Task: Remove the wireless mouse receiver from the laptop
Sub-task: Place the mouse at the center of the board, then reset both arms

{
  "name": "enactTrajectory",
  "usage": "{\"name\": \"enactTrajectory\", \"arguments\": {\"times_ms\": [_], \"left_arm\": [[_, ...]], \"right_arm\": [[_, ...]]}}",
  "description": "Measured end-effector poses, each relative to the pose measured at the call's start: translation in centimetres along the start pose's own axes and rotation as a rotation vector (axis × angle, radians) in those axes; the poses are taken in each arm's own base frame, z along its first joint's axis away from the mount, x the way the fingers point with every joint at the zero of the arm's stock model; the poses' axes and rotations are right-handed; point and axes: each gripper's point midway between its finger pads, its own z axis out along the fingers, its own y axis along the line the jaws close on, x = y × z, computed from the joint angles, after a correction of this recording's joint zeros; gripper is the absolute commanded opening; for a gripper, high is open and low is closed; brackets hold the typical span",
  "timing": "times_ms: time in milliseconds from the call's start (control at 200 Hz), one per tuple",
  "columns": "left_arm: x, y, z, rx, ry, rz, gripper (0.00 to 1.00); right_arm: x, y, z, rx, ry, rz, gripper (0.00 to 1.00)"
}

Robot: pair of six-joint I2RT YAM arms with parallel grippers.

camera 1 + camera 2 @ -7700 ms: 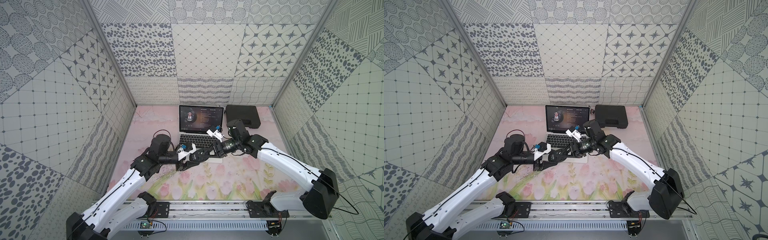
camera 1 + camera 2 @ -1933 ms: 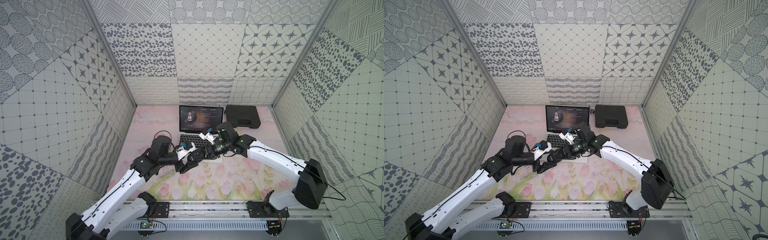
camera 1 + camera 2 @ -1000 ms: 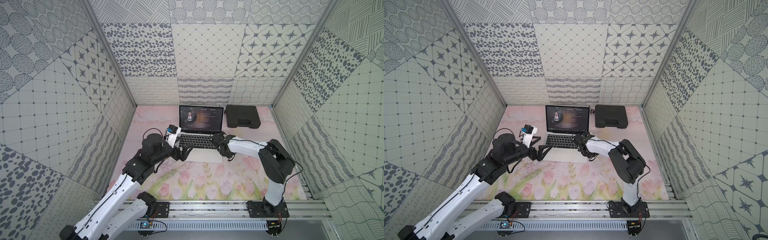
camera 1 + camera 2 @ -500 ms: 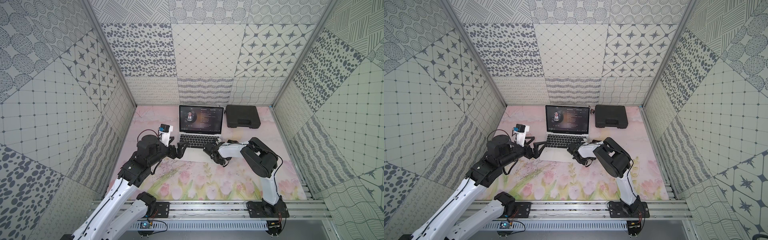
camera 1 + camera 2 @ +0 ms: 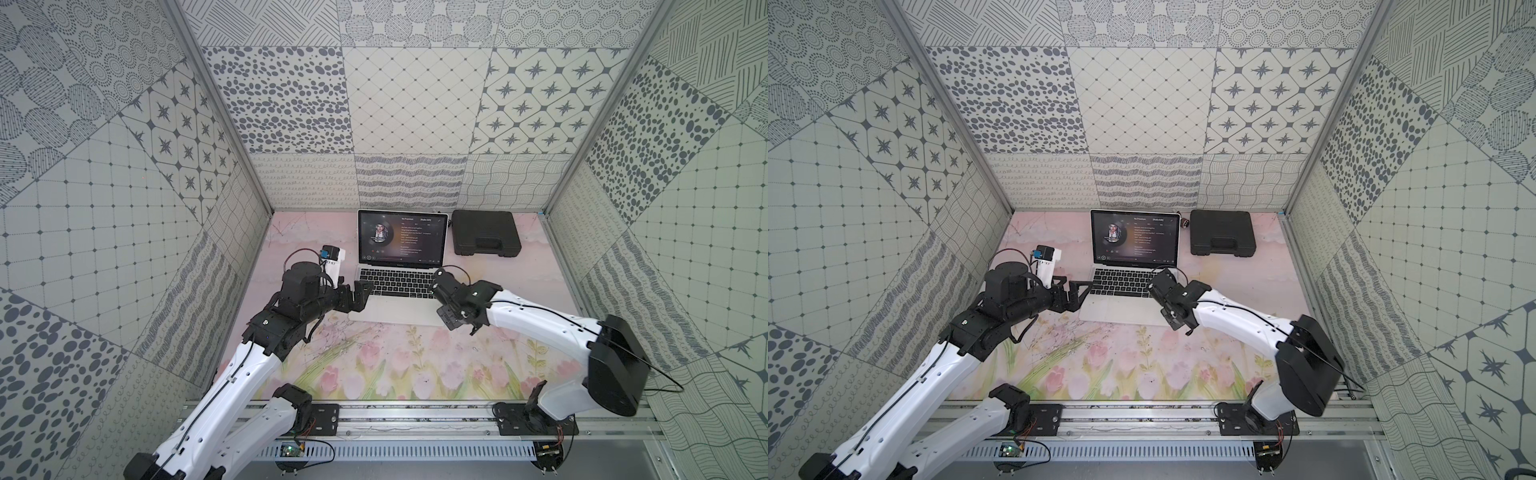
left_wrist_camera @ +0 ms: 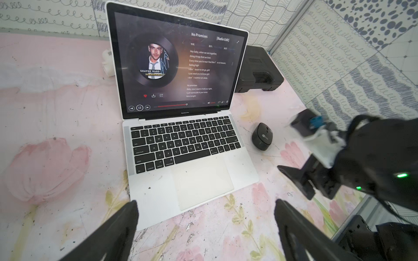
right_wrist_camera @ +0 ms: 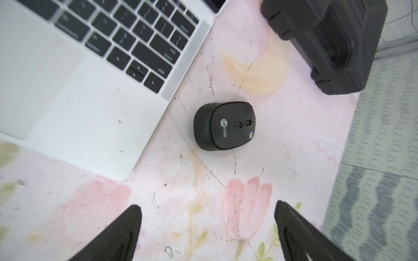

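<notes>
So the laptop [image 6: 185, 140] is sitting open in the middle of the tabletop [image 5: 374, 365]. Its lid is up and the screen shows a music player with a round portrait and some lines of lyrics. A black mouse [image 7: 224, 125] lies on the tabletop just beside the laptop's right edge, level with the keys and not touching it. Further back on that side there's a flat black case [image 5: 485, 232] with a moulded handle, close to the back wall.

The left claw [image 6: 205, 201] is spread wide with nothing between its fingers. In both top views it hangs at the laptop's left edge, about level with the keyboard. It doesn't touch the casing but floats well above the tabletop.

The right claw [image 7: 207, 204] is spread wide too, and empty. It points down at the flowery tabletop just off the laptop's front right corner. The mouse sits out ahead of its fingers, clear of both of them.

As for the mouse receiver, I can't tell where it is. It's too tiny to pick out in any view. There are dark specks on the palm rest and the tabletop, but I can't say any of them is it.
</notes>
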Motion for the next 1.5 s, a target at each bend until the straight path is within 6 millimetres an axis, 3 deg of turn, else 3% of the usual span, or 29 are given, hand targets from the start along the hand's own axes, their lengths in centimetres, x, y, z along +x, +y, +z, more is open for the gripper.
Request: {"name": "enactTrajectory", "arguments": {"times_ms": [60, 140, 225, 325, 400, 530, 670, 880, 1010, 1125, 1231, 1441, 1501], "left_arm": [[0.0, 0.8, 0.3, -0.027, -0.01, -0.022, 0.99], [0.2, 2.2, 0.9, -0.066, -0.013, -0.05, 0.99], [0.6, 3.8, 1.7, -0.111, -0.02, -0.083, 1.0], [1.0, 5.8, 2.6, -0.163, -0.042, -0.114, 0.99], [1.3, 7.3, 3.0, -0.195, -0.064, -0.13, 0.99], [1.6, 10.7, 3.9, -0.271, -0.101, -0.165, 1.0], [3.4, 14.5, 5.2, -0.337, -0.112, -0.191, 1.0], [8.0, 18.1, 7.8, -0.381, -0.073, -0.179, 0.99], [7.0, 18.4, 9.2, -0.347, -0.091, -0.119, 1.0], [6.2, 18.3, 9.2, -0.335, -0.127, -0.056, 1.0], [7.9, 18.7, 9.2, -0.345, -0.123, -0.041, 0.97], [11.1, 19.9, 11.2, -0.337, -0.072, -0.028, 0.97], [10.9, 20.2, 11.6, -0.337, -0.074, -0.022, 0.97]], "right_arm": [[-1.2, -2.5, -1.4, -0.067, -0.099, 0.151, 0.97], [-2.2, -7.5, -2.8, -0.084, -0.255, 0.355, 0.97], [-2.0, -11.6, -2.5, -0.051, -0.376, 0.479, 0.97], [-0.8, -14.7, 0.1, -0.02, -0.47, 0.567, 0.97], [1.5, -16.1, 4.0, 0.001, -0.464, 0.629, 0.97], [5.5, -15.9, 9.4, 0.028, -0.402, 0.673, 0.97], [5.0, -15.7, 11.7, 0.032, -0.456, 0.666, 0.97], [3.5, -15.7, 12.7, 0.06, -0.591, 0.63, 0.97], [2.4, -15.2, 12.5, 0.059, -0.604, 0.592, 0.97], [0.9, -15.9, 12.1, 0.067, -0.636, 0.578, 0.97], [0.3, -16.2, 11.9, 0.073, -0.65, 0.57, 0.97], [0.6, -16.1, 12.1, 0.077, -0.633, 0.565, 0.97], [0.7, -16.1, 12.2, 0.079, -0.626, 0.566, 0.97]]}}
